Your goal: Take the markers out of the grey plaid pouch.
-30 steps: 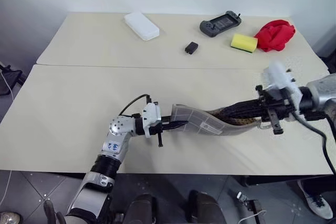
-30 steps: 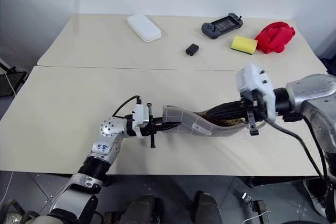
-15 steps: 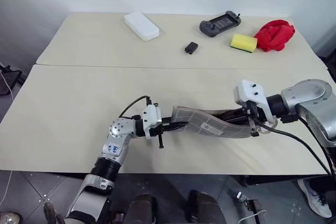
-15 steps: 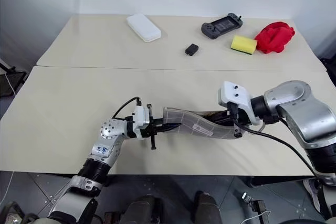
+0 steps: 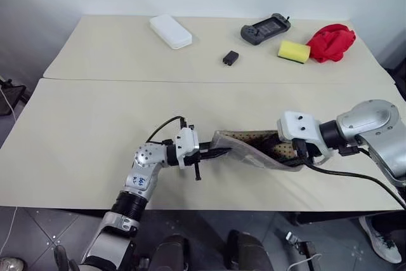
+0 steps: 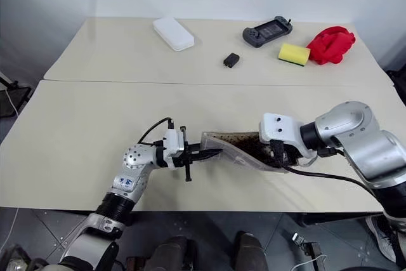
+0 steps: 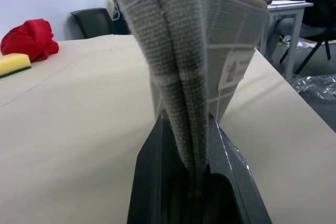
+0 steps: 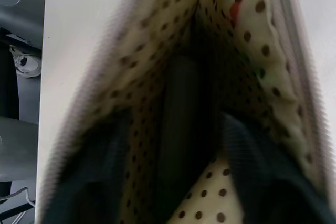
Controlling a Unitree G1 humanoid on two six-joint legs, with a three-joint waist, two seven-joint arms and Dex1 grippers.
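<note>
Pouch [image 5: 244, 148] between both tools

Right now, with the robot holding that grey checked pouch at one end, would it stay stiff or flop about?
Probably floppy: the grey plaid pouch sags and curves between the left end effector, shut on one end, and the right end effector at its open mouth. It looks like light, thin fabric, pinched flat between the fingers. It is unlikely to roll.

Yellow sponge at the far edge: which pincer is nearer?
Right. The right pincer is inside the grey plaid pouch, below the yellow sponge; the left pincer clamps the pouch's opposite end.
</note>
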